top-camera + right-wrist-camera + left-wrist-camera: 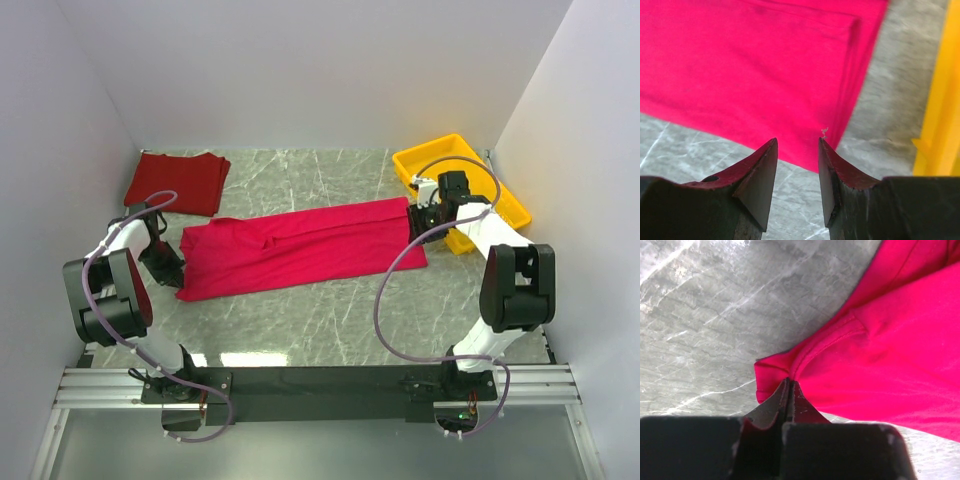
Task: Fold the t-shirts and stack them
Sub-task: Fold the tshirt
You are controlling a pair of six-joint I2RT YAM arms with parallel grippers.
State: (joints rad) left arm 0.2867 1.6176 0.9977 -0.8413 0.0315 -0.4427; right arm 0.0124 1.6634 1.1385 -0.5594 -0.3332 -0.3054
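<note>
On the near left, left pincer [789, 385]: clenched on the hem corner of the crimson t-shirt [300, 245]; I see the cloth gather into its tips.
Crimson t-shirt: lies mid-tabletop [330, 320], folded into a long band running left to right.
Handling: I judge it light, limp and thin; it will sag and drag, so I would take it at the corners, pinching through all layers.
Right pincer [797, 142]: released, jaws apart, hovering over the band's near right corner; I cannot tell whether it touches.
Yellow tray [430, 152]: just beyond the right pincer, apart from the cloth.
Maroon t-shirt [178, 180]: far left corner, folded flat, well apart from the right pincer.
</note>
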